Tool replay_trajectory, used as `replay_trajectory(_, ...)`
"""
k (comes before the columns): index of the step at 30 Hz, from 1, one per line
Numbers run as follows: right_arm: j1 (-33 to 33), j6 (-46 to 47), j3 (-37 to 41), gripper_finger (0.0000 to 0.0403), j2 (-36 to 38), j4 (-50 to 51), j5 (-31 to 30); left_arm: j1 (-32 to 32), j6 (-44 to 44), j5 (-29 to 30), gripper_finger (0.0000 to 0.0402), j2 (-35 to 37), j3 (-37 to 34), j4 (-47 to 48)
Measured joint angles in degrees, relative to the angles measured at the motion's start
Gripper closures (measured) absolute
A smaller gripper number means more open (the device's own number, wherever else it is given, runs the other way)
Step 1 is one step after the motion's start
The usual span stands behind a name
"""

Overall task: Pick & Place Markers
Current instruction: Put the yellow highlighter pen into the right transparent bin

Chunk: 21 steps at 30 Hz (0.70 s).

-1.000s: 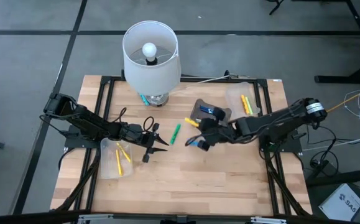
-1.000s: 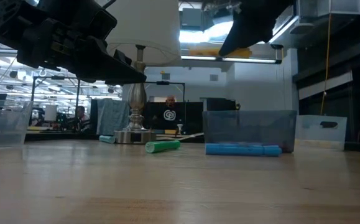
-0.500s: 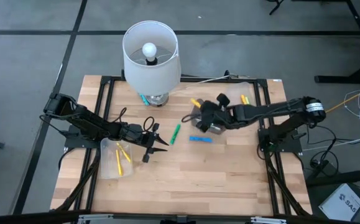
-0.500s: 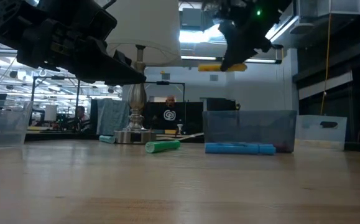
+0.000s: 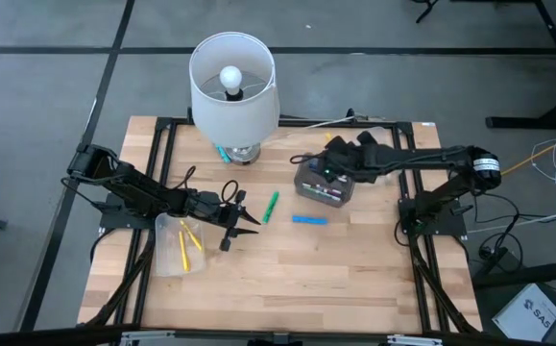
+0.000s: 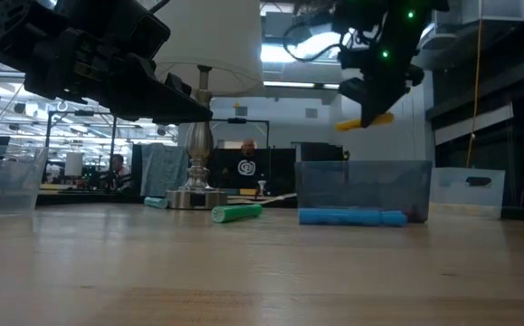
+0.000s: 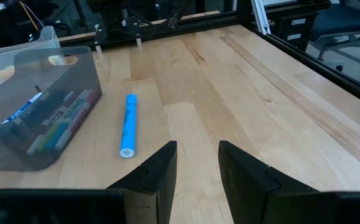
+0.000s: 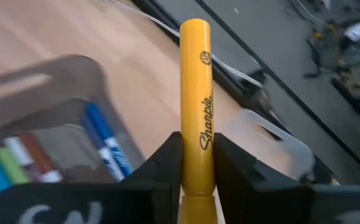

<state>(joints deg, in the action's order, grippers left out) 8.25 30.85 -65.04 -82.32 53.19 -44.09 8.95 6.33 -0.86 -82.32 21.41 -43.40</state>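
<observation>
A wooden table [image 5: 287, 269] on a black metal frame stands on a grey floor [image 5: 47, 96] crossed by dark lines. A lamp [image 5: 233, 82] with a white shade stands unlit at its far edge. Ceiling lights [image 6: 284, 27] brighten the room behind, where a person [image 6: 248, 163] sits.

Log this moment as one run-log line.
right gripper: shut on yellow marker, above bin | left gripper: open, idle
</observation>
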Motion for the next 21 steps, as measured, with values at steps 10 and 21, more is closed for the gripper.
replay_trajectory(10,4.51,6.94,0.00,0.0328,0.00,12.29,-2.94,0.00,0.00,0.00,0.0286,0.00,0.00,0.02)
replay_trajectory(21,8.58,8.22,0.00,0.0326,0.00,17.74,-2.91,0.00,-0.01,0.00,0.0286,0.00,0.00,0.01)
